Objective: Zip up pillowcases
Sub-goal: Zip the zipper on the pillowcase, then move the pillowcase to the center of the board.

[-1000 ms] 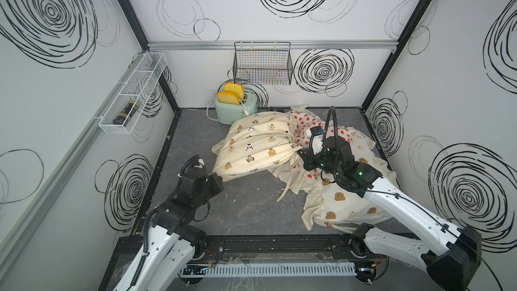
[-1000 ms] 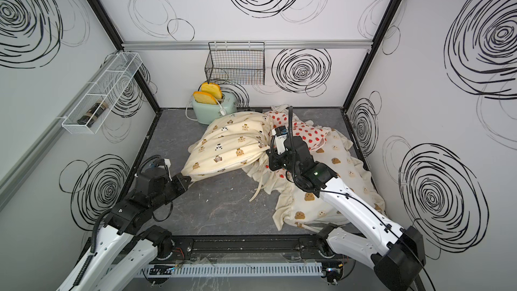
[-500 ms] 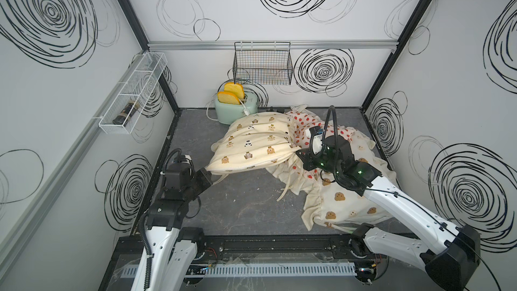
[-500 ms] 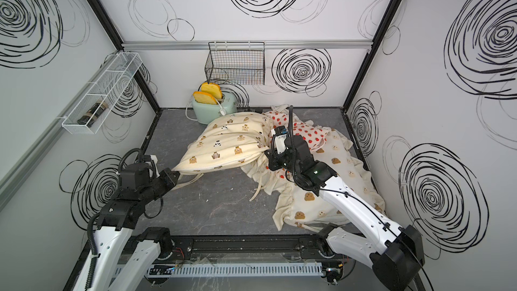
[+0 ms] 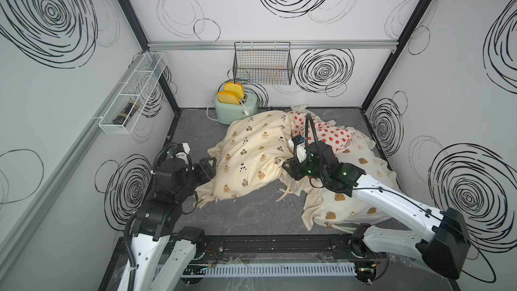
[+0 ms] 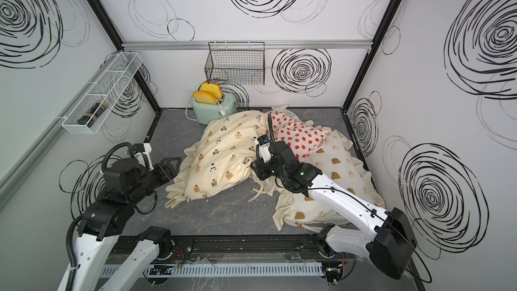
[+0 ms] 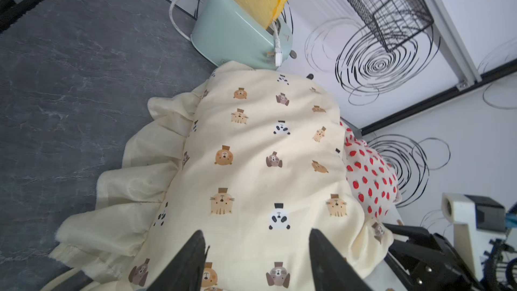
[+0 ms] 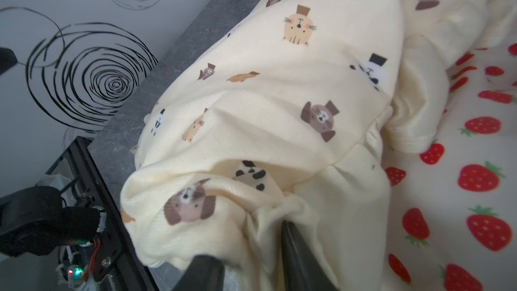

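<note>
The cream pillowcase with bears and pandas lies slumped mid-table, its ruffle spread toward my left gripper. That gripper is open just off the ruffled edge; in the left wrist view its fingers stand wide apart over the cream pillowcase, holding nothing. My right gripper sits at the case's right corner. In the right wrist view its jaws stand apart with a loose fold of the cream pillowcase between them. The strawberry pillowcase lies behind, and the bear-face pillowcase under the right arm.
A mint toaster with two bread slices stands at the back, touching the cream case. A black wire basket hangs on the back wall and a white wire shelf on the left wall. Tie strings trail on the grey table.
My left gripper pulled the cream case's corner leftward, then let go and opened. The case has sagged onto the table. My right gripper's jaws have parted.
</note>
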